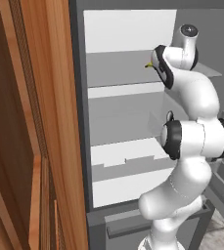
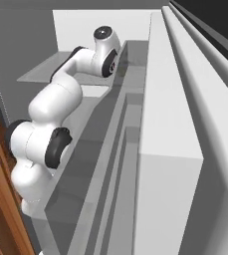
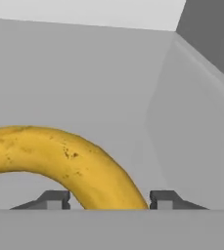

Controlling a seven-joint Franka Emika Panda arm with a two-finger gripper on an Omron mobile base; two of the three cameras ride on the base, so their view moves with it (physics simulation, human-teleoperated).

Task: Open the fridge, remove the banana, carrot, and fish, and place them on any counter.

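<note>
The fridge [image 1: 125, 29] stands open, with a white interior and grey shelves. My arm reaches onto its upper shelf [image 1: 118, 68]. A curved yellow banana [image 3: 69, 158] lies on that shelf in the hand view, and its tip [image 1: 147, 64] peeks out beside my wrist in the left base view. My gripper [image 3: 109, 200] is open and straddles the banana's right end. The right fingertip [image 3: 163, 199] sits almost against the peel, while a thin gap remains at the left fingertip [image 3: 55, 199]. The carrot and the counter are out of view.
The fridge door [image 2: 170, 124] with its bins hangs open at the right of the arm. A wooden cabinet [image 1: 45, 122] flanks the fridge on the left. Lower shelves [image 1: 123, 151] lie beneath the arm. The fridge's side wall [image 3: 196, 122] is close on the right of the hand.
</note>
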